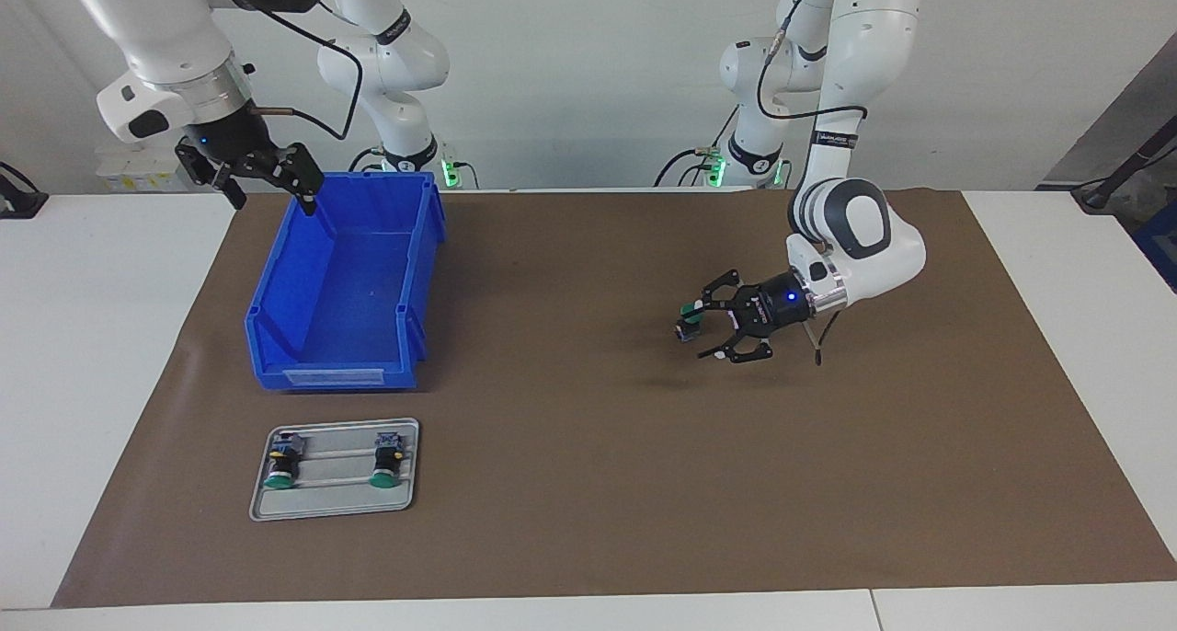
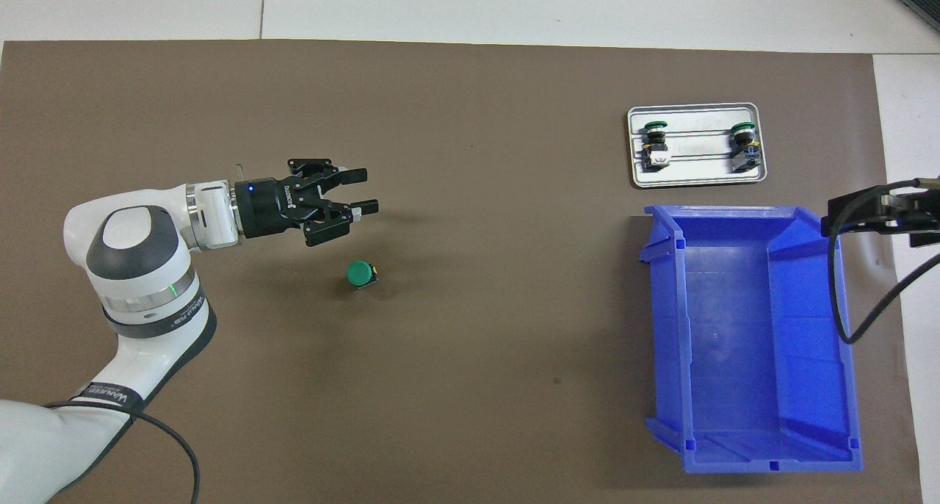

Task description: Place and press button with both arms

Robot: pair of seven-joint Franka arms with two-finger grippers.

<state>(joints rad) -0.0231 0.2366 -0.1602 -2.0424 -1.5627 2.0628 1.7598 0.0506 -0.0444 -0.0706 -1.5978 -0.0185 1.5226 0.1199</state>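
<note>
The button point(image 2: 360, 274) stands cap-up on the brown mat point(image 1: 588, 484) toward the left arm's end of the table, and the left gripper point(image 2: 365, 190) hangs just beside it with its fingers apart and nothing between them — released, by the look of it, not gripped. The right gripper point(image 1: 276, 176) waits with open fingers over the rim of the blue bin point(image 1: 340, 286), well apart from the button. The risk, as I judge it, lies in the press: the button is small and top-heavy on its blocky body, so an off-centre push would likely tip it or skid it across the mat. A finger brushing the cap in passing could topple it too. Two more buttons point(image 1: 333, 462) lie on the grey tray point(image 1: 276, 511), untouched.
</note>
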